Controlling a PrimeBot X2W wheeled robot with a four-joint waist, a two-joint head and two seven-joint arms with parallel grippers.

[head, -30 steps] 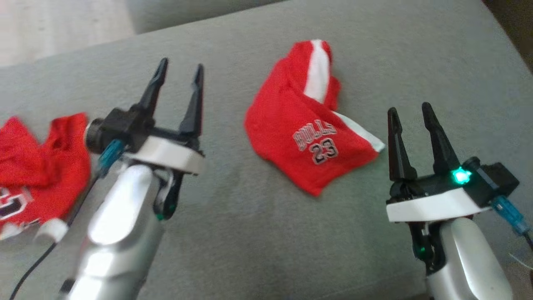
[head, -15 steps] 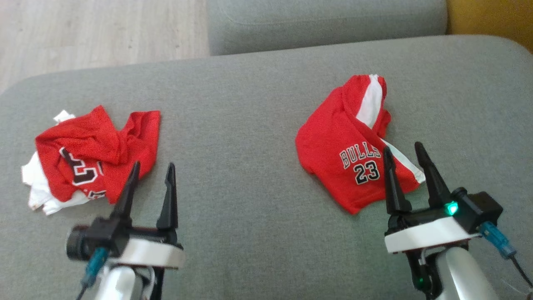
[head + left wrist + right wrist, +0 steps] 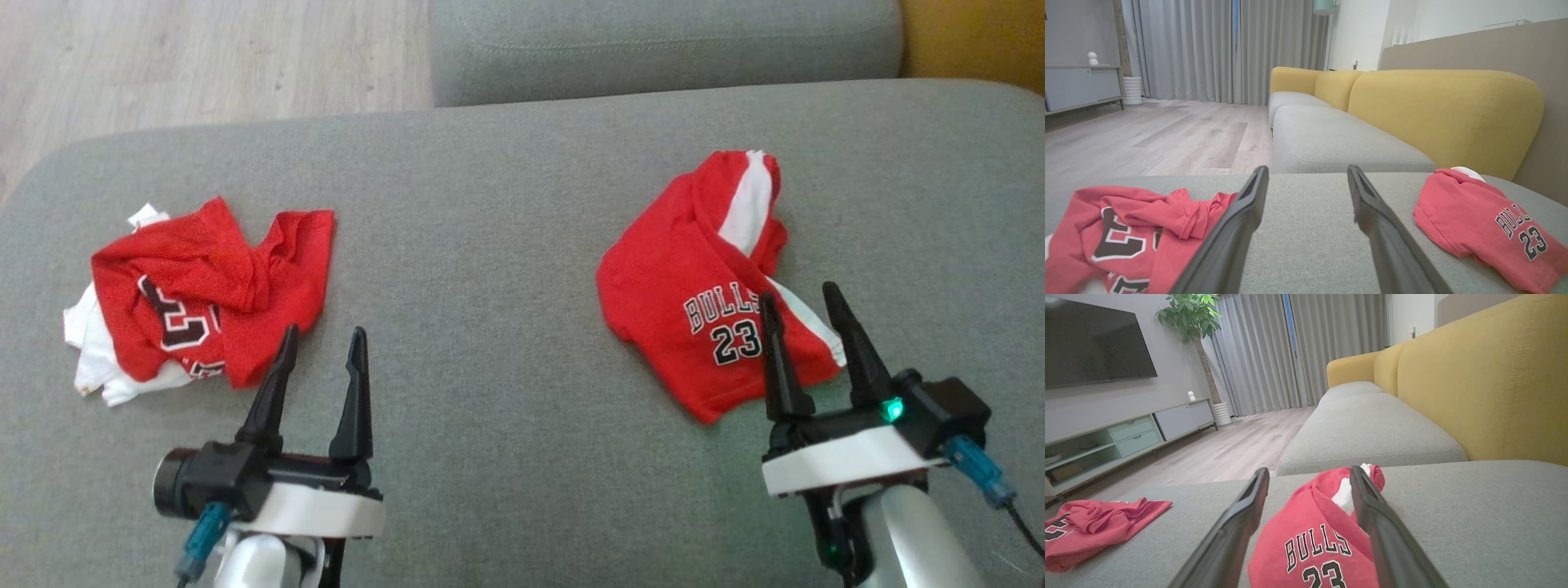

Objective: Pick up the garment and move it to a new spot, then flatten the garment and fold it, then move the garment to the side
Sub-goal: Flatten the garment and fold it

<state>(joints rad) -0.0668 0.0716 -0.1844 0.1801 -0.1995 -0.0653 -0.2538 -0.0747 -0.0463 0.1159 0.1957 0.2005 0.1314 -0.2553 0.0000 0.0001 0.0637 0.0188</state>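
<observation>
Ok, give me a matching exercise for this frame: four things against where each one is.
1 crumpled red mesh jersey with white lining
2 red fabric garment printed BULLS 23
3 yellow upholstered sofa back
4 pale wooden floor

A underfoot, beyond the grey seat cushion
B on cushion, robot's right
C on cushion, robot's left
D upright behind the seats

Pairs: 1-C, 2-B, 3-D, 4-A

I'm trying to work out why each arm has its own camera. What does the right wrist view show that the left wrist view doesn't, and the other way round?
Right wrist, not left: a dark television and the leaves of a potted plant. Left wrist, not right: what looks like a pale green lampshade at the top edge. Both: the BULLS 23 garment, the crumpled red jersey, grey cushions, yellow sofa back, grey curtains.
</observation>
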